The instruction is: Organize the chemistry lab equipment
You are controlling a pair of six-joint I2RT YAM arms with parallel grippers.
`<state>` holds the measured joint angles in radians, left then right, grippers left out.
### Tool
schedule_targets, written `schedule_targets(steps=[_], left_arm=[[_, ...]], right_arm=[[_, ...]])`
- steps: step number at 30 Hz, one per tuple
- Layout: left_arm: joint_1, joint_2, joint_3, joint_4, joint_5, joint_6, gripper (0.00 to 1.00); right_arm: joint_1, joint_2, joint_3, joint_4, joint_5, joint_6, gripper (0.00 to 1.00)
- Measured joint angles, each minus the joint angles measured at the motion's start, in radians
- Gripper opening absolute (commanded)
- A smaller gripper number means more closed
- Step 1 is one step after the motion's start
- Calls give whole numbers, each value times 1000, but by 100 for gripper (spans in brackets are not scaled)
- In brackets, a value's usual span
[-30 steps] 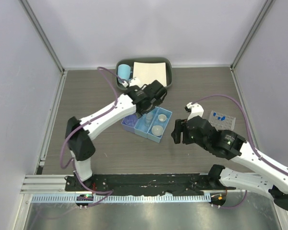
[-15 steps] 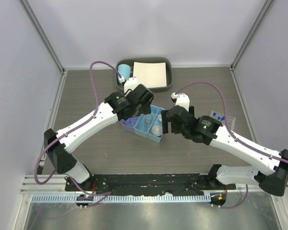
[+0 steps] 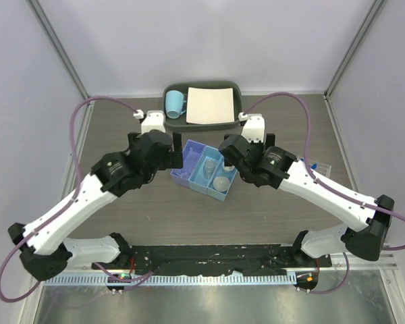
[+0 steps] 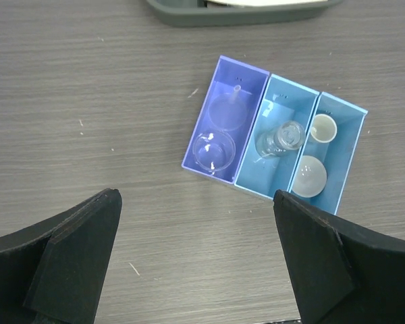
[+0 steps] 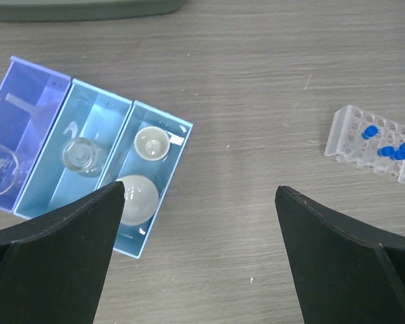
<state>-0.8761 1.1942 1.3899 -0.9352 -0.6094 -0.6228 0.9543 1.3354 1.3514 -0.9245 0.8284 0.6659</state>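
Box [image 4: 253, 101]: you'll find it mid-table, between both arms.
Bottle [image 4: 281, 137]: in the middle compartment.
White dishes [image 5: 152, 143]: both in one end compartment.
Tube rack [image 5: 354, 135]: well apart from the box, blue-capped tubes [image 5: 370, 131] standing inside.
Left gripper [image 4: 196, 243]: your fingers are spread wide, holding nothing.
Right gripper [image 5: 196, 236]: likewise wide, empty.

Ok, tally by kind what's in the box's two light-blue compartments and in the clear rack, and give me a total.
White round dishes: 2
Small clear bottle: 1
Blue-capped tubes: 4
Total: 7
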Motion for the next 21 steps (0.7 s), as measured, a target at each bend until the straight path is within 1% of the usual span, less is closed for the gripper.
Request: schedule_targets(steps=[7, 12, 17, 21], left_arm=[[0, -245, -101, 95, -64, 110, 100], [0, -380, -180, 161, -97, 168, 100], [1, -454, -227, 183, -120, 206, 100], [1, -467, -237, 183, -130, 216, 100]], right_arm=[[0, -3, 3, 45, 72, -70, 100], [0, -3, 51, 64, 143, -103, 100], [0, -14, 83, 84, 187, -108, 100], [0, -31, 83, 83, 196, -93, 100]])
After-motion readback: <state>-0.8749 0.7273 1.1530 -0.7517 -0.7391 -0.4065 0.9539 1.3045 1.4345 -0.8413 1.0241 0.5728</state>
